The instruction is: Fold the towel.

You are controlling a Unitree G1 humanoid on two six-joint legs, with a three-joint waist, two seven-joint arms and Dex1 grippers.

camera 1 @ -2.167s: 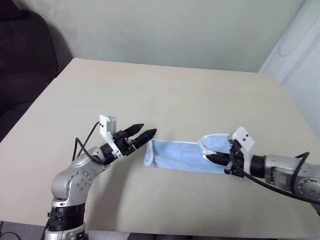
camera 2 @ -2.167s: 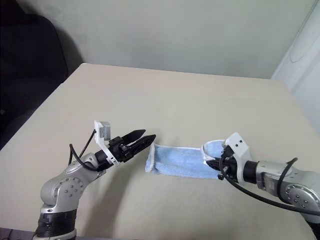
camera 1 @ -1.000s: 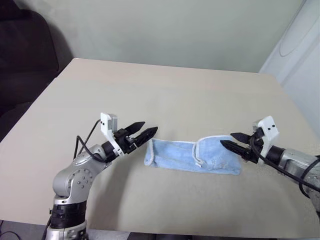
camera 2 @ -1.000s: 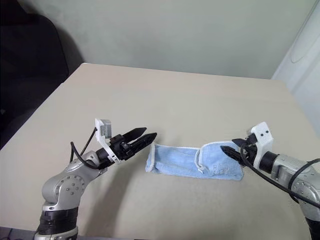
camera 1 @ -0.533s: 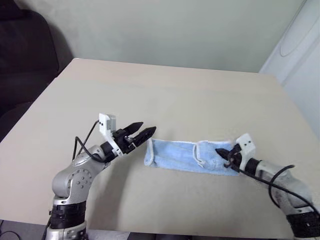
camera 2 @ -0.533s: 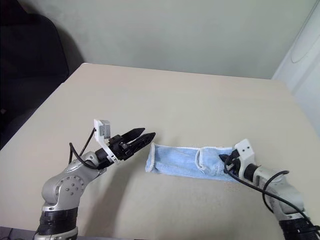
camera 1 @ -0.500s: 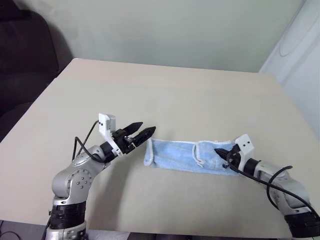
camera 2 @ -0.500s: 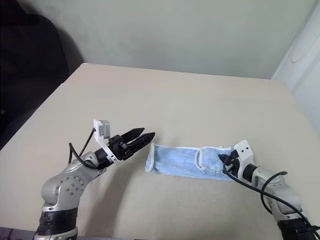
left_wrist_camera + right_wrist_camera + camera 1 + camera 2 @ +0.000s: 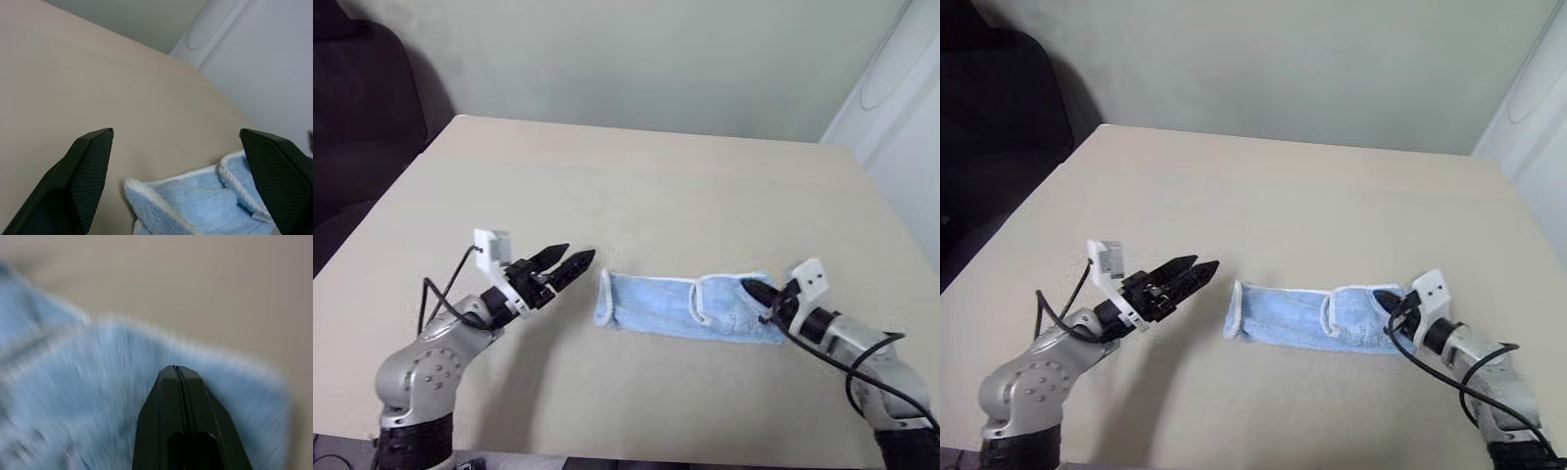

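Two fingers (image 9: 1193,264) near towel (image 9: 656,305), apart

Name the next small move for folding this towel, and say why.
Probably press the right gripper, jaws shut with nothing between them, along the towel to flatten its folded-over right end. The left gripper hangs open, clear of the left end.

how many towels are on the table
1: the light blue towel lies folded into a long strip near the table's front edge, between the two hands; none seems hidden.
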